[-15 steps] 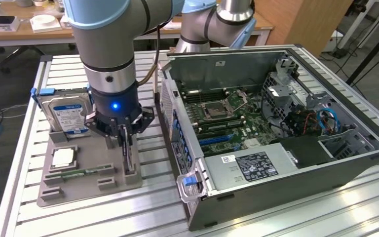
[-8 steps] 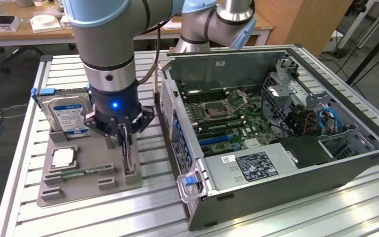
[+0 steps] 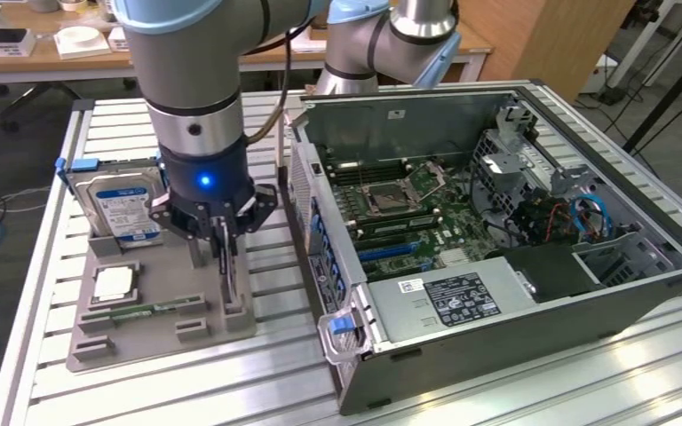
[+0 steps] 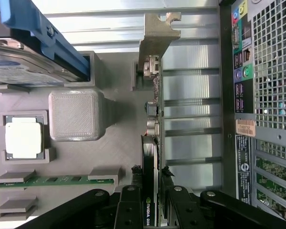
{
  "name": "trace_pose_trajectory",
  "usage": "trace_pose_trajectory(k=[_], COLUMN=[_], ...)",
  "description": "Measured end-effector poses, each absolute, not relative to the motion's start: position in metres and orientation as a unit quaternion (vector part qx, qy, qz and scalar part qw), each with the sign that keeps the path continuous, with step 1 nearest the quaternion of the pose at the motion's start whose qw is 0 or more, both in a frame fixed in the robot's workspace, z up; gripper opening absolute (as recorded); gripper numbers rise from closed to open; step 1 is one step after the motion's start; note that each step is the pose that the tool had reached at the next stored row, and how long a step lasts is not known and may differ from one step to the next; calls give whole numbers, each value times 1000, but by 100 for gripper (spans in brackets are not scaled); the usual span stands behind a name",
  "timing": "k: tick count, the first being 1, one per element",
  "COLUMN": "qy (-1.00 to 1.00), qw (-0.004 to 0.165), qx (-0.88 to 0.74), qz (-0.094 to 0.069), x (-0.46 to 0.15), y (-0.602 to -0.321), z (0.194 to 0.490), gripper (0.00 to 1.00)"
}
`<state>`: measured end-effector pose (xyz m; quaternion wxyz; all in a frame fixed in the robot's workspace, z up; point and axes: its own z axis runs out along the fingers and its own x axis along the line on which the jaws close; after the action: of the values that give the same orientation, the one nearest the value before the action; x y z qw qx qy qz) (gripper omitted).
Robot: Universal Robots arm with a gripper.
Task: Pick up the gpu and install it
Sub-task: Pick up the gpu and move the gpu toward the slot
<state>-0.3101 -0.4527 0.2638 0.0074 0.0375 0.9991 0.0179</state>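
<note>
The gpu (image 3: 230, 282) stands on its edge in a slot of the grey parts tray (image 3: 152, 342), at the side nearest the computer case. In the wrist view the gpu (image 4: 151, 119) shows edge-on, a thin dark card with a silver end bracket at its far end. My gripper (image 3: 221, 250) hangs straight down over the card. Its black fingers (image 4: 130, 198) press on both faces of the card near the labelled end, so the gripper (image 4: 150, 193) is shut on it. The card's lower edge still sits in the tray's holders.
On the tray also lie a hard drive (image 3: 122, 204) in a blue frame, a processor (image 3: 114, 284) and a memory stick (image 3: 146, 311). The open computer case (image 3: 625, 284) lies close beside the tray on the exterior view's right, with its motherboard (image 3: 394, 209) exposed.
</note>
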Motion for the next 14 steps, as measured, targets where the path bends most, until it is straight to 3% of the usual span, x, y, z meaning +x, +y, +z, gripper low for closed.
trace_pose_trajectory(k=[14], qy=[999], qw=[7], qx=[37], qz=[18], x=[-310], y=[-453], z=[283], gripper=[26])
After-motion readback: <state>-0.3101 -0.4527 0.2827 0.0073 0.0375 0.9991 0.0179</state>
